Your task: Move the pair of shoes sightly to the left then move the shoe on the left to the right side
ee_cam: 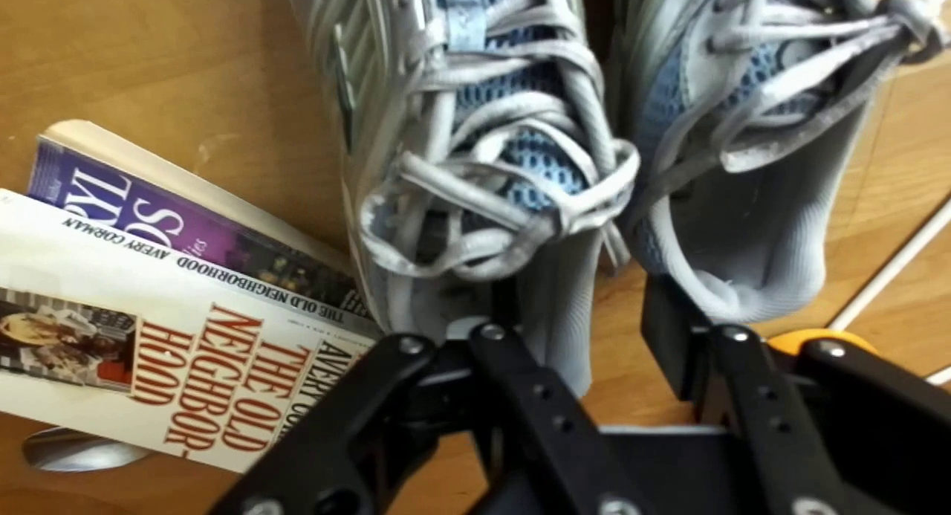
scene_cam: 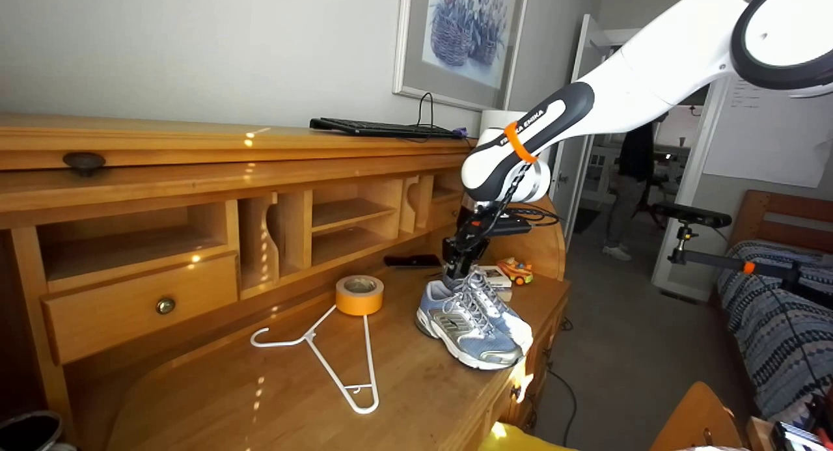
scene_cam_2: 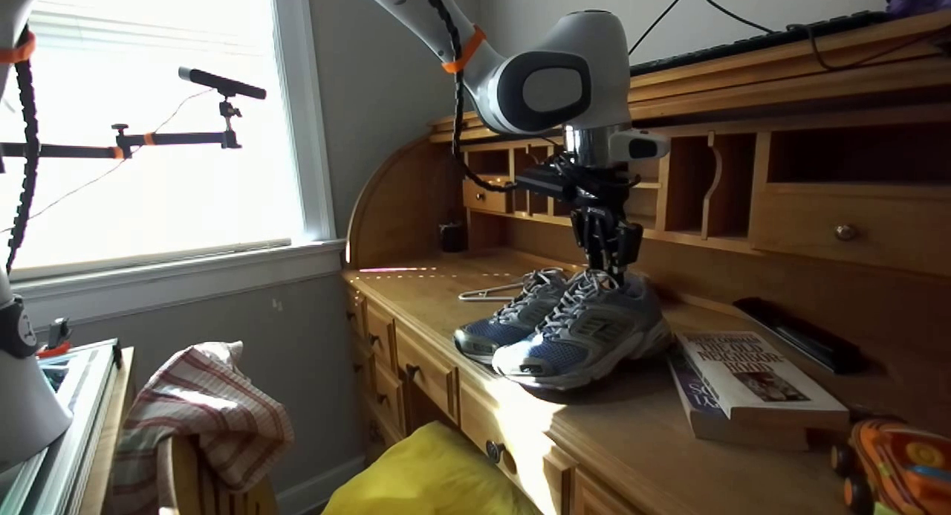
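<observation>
Black two-fingered tool [ee_cam: 579, 314], spread and holding nothing, straddling the collar of a grey and light-blue mesh running sneaker [scene_cam_2: 587, 333].
Beside its matching pale-laced mate [scene_cam_2: 513, 320] on the brown wooden desk [scene_cam: 416, 386], it should prove light and soft-walled; pinch the padded side near the heel.

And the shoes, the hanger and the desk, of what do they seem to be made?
Shoes: probably synthetic; matte blue mesh with shinier grey panels, tiny holes visible.
Hanger: probably smooth plastic; bars look thick and evenly white.
Desk: wood, solid or veneer unclear, perhaps varnished; grain and sheen show.
</observation>
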Robot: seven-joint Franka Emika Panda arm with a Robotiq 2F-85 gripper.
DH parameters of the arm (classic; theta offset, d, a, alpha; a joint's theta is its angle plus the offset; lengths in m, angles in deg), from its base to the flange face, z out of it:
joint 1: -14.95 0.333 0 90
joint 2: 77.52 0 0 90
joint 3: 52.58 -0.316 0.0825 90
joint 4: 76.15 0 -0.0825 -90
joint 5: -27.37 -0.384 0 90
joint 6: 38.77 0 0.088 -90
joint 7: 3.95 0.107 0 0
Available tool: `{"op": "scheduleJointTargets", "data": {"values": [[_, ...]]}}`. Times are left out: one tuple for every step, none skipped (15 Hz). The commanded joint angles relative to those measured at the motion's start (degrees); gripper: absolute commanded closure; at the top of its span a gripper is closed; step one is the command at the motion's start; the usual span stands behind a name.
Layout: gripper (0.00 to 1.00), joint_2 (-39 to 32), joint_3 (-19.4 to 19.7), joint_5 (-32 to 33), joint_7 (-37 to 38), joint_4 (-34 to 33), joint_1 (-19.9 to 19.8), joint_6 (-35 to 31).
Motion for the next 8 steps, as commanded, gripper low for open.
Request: {"op": "scheduleJointTargets", "data": {"values": [[0.19, 1.22, -1.35, -2.52, 2.11, -0.46, -0.57, 1.04], [0.12, 1.79, -1.31, -3.3, 3.68, -0.58, -0.44, 2.87], [0.04, 2.57, -0.98, -3.94, 6.0, -0.39, -0.12, 4.94], [0.01, 3.59, -0.74, -4.43, 7.75, 0.27, 0.14, 6.39], [0.0, 4.82, -0.56, -4.66, 9.12, 0.99, 0.35, 8.35], [0.0, 5.87, -0.3, -4.71, 10.43, 1.56, 0.64, 9.67], [0.0, 7.48, -0.29, -4.72, 11.1, 2.48, 0.77, 11.57], [0.0, 8.78, 0.2, -3.93, 12.3, 3.32, 1.35, 12.85]]}}
